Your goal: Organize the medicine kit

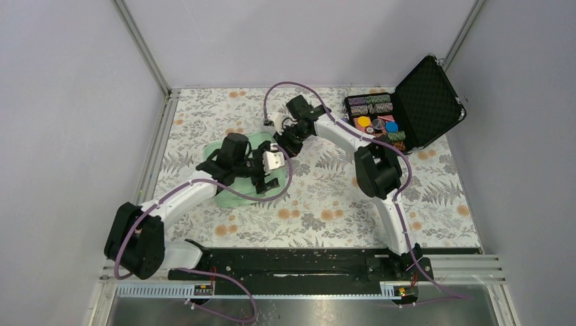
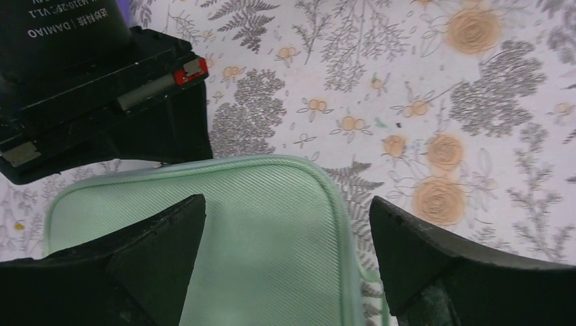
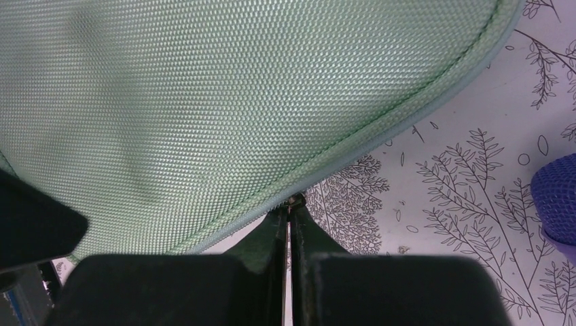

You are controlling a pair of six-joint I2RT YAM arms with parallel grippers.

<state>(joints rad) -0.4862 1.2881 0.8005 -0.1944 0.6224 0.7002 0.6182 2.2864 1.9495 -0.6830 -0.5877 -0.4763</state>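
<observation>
Mint-green woven fabric with a piped edge: the medicine kit (image 1: 258, 140) lies flat on the floral tablecloth (image 1: 319, 197), left of the table's centre, and both arms reach in over it. It looks closed, with only green outer cloth showing.

Left gripper (image 1: 265, 170): hangs low over the kit's right-hand part. From its wrist camera the jaws stand wide apart (image 2: 286, 204). One finger is above the green top (image 2: 272, 231) and the other is out past the rounded corner, over bare tablecloth. Nothing is between them but the kit's edge below. I can't tell whether they touch it.

Right gripper (image 1: 278, 141): comes in from the right and meets the kit at its right edge. In the wrist view the two fingers are pressed tight together (image 3: 289, 204), tips right at the seam of the kit (image 3: 224, 102), where the piping curves round. A small speck sits at the tips. I cannot tell whether anything is pinched there.

The two grippers are close to one another, the right one's black wrist just beyond the kit's right edge.

Far right corner of the table: a black case (image 1: 428, 102), lid propped up, with colourful pieces (image 1: 377, 115) set in its tray. It is well apart from the kit.
</observation>
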